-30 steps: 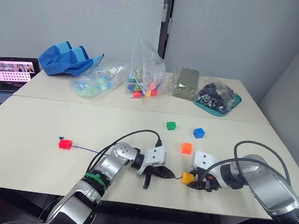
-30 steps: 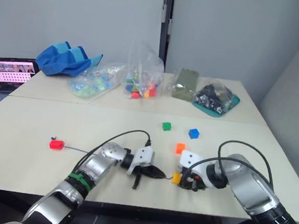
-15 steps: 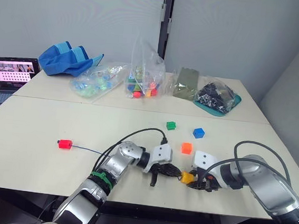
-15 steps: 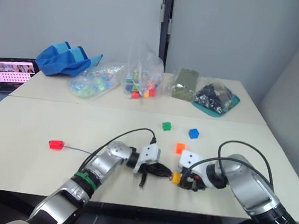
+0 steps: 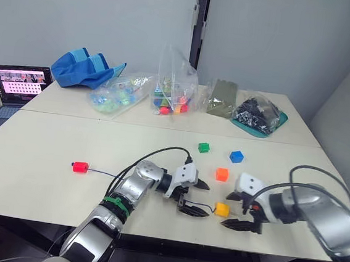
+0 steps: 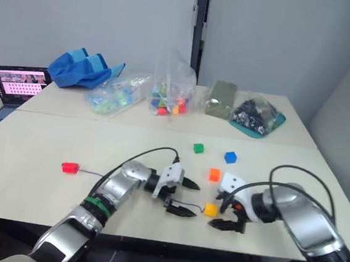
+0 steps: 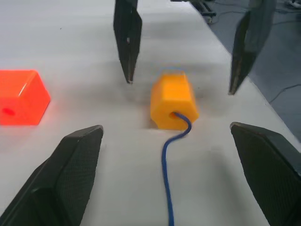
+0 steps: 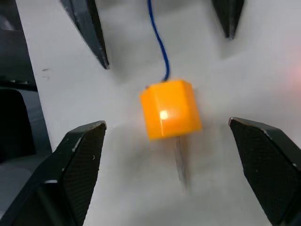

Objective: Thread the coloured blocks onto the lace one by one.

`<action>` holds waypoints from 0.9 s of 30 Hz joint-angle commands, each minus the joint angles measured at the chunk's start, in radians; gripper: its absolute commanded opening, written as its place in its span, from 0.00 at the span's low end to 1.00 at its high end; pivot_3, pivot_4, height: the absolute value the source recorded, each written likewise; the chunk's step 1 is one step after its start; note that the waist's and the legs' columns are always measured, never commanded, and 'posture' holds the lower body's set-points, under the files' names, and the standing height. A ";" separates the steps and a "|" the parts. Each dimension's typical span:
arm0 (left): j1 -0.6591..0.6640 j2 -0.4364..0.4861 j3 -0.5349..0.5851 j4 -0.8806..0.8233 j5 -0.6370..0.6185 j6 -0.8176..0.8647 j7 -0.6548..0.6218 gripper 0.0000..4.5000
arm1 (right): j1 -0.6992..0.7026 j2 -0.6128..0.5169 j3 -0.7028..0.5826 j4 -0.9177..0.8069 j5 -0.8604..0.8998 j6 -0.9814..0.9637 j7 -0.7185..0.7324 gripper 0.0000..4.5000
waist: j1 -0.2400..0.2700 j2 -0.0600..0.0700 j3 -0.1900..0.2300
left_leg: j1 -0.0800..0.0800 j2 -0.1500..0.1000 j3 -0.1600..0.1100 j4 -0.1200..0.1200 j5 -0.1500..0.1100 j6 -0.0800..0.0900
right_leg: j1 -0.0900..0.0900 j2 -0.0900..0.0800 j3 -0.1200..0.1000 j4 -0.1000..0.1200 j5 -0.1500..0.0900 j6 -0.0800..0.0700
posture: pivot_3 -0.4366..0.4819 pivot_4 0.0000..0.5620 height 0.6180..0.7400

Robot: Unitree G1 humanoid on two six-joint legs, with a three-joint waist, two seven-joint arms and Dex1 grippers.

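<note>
The yellow block (image 5: 221, 209) lies on the table near the front edge, with the blue lace (image 7: 165, 188) running into its hole and a pale tip (image 8: 181, 162) sticking out of its far side. My left gripper (image 5: 208, 200) is open just left of it, its jaws spread either side of the lace. My right gripper (image 5: 229, 210) is open just right of the block and touches nothing. The lace trails left to the red block (image 5: 79, 167), which sits on it. The orange block (image 5: 221, 174), green block (image 5: 204, 147) and blue block (image 5: 236, 156) lie loose behind.
Along the back of the table lie clear bags of coloured pieces (image 5: 175, 97), a blue cloth (image 5: 85, 68), an olive bag (image 5: 223, 98) and a teal tray of black parts (image 5: 260, 114). A laptop (image 5: 22, 80) stands at the far left.
Both grippers have opened. The right one has let go of the yellow block and the left one has let go of the lace. The block now rests on the table.
</note>
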 commanded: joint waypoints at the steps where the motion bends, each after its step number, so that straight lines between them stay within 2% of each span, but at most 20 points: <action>1: -0.036 -0.037 -0.013 0.027 0.010 -0.047 -0.004 1.00 | 0.045 -0.019 -0.097 -0.075 0.046 0.034 -0.038 1.00 | -0.002 0.000 0.000 | 0.000 0.000 0.000 0.000 0.000 0.000 | 0.000 0.000 0.000 0.000 0.000 0.000 | 0.48 0.27 1.00; 5: -0.064 -0.062 -0.027 0.107 0.053 -0.102 0.038 1.00 | 0.124 -0.022 -0.161 -0.123 0.042 0.032 -0.105 1.00 | -0.015 0.000 0.000 | 0.000 0.000 0.000 0.000 0.000 0.000 | 0.000 0.000 0.000 0.000 0.000 0.000 | 0.48 0.27 1.00; 10: -0.086 -0.076 -0.035 0.176 0.087 -0.144 0.037 1.00 | 0.206 -0.014 -0.169 -0.151 0.014 -0.022 -0.172 1.00 | -0.016 0.000 0.000 | 0.000 0.000 0.000 0.000 0.000 0.000 | 0.000 0.000 0.000 0.001 0.000 0.000 | 0.48 0.27 1.00; 20: -0.108 -0.095 -0.009 0.225 0.088 -0.163 0.032 0.30 | 0.223 0.067 -0.113 -0.072 -0.030 -0.161 -0.248 1.00 | -0.012 0.000 0.000 | 0.000 0.000 0.000 0.000 0.000 0.000 | 0.000 0.000 0.000 0.001 0.000 0.000 | 0.48 0.27 1.00; 27: -0.093 -0.091 -0.013 0.214 0.097 -0.165 0.018 0.29 | 0.223 0.103 -0.071 -0.004 -0.054 -0.228 -0.259 1.00 | -0.013 0.000 0.000 | 0.000 0.000 0.000 0.000 0.000 0.000 | 0.000 0.000 0.000 0.001 0.000 0.000 | 0.48 0.27 1.00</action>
